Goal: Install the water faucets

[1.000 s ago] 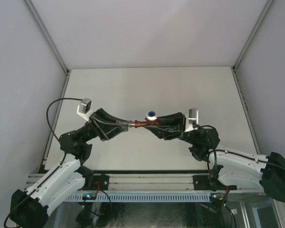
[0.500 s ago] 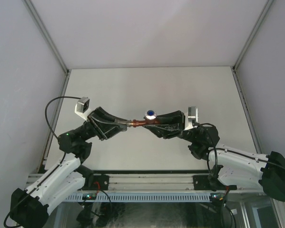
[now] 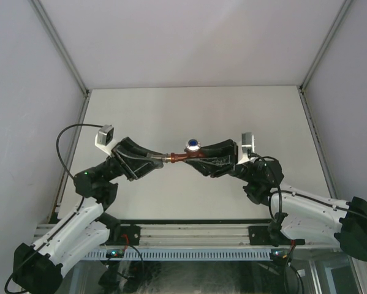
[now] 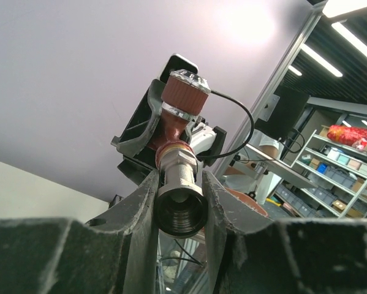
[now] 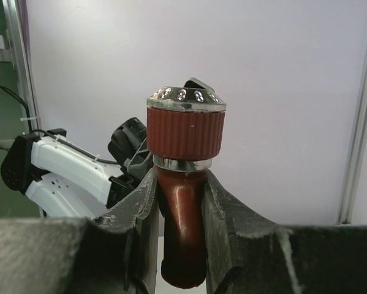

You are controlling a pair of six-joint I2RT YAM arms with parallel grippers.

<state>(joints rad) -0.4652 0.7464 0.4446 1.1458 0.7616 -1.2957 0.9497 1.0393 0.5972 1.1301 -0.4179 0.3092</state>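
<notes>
From above, we see the two arms reach toward each other over the white table (image 3: 189, 110) and meet in the middle. The left gripper (image 3: 160, 158) is squeezed shut on the metal fitting (image 3: 169, 157). The right gripper (image 3: 200, 160) is squeezed shut on the red-brown tap body (image 3: 183, 157). The fitting and the tap body touch end to end, in one line between the two grippers. Only this view shows the blue dot on top of the knob (image 3: 193, 146).

The left wrist view looks along the fitting, and only there do we see its dark round hole. The two black fingers (image 4: 143, 214) press on its sides. Past the fitting we see the tap body and the knob, with the right gripper behind them.

The right wrist view shows the knob up close. It is red with little ribs and a shiny rim on top. The tap body stands between that gripper's fingers (image 5: 143, 208) and hides the fitting from us here.

In both wrist views there is wall behind the faucet.

A black cable (image 3: 64, 138) loops up from the left arm. A metal rail (image 3: 189, 229) runs along the near edge of the table. Shelves with boxes (image 4: 339, 165) show far off in the left wrist view. The white left arm (image 5: 67, 171) shows behind the tap in the right wrist view.
</notes>
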